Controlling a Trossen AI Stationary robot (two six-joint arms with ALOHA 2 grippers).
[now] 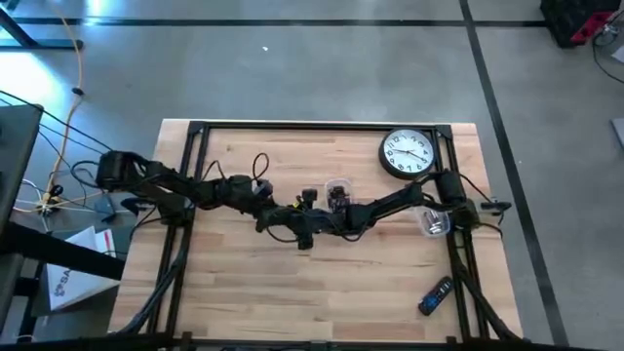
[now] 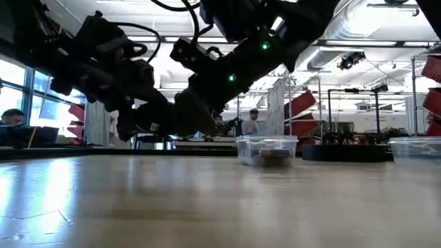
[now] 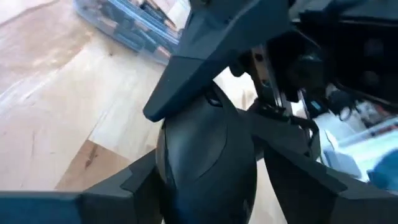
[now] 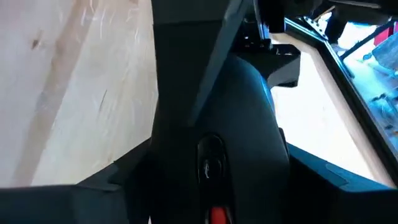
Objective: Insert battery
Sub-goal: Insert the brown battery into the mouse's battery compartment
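A black computer mouse (image 3: 208, 165) with a scroll wheel (image 4: 211, 158) is held up over the middle of the table, where my two grippers meet. My left gripper (image 1: 283, 218) comes from the table's left and my right gripper (image 1: 320, 224) from its right. Each wrist view shows the mouse between that arm's own fingers, with a dark finger of the other gripper (image 3: 205, 74) lying over it. A clear box of batteries (image 1: 338, 189) stands just beyond the grippers. No loose battery shows. My left gripper has the mouse's rounded body (image 3: 186, 180) between its two fingers, coming level from the table's left. The mouse is off the table. The contact faces are hidden by the mouse itself. My right gripper has the mouse's wheel end (image 4: 249, 118) between its two fingers, coming level from the table's right. The left gripper's finger (image 4: 186, 68) lies across the mouse and hides part of the hold.
A white wall clock (image 1: 407, 154) lies at the far right. A second clear tub (image 1: 432, 222) sits by the right arm's base, and a dark remote (image 1: 436, 295) lies near the right front corner. The near half of the wooden table (image 1: 292, 292) is otherwise bare.
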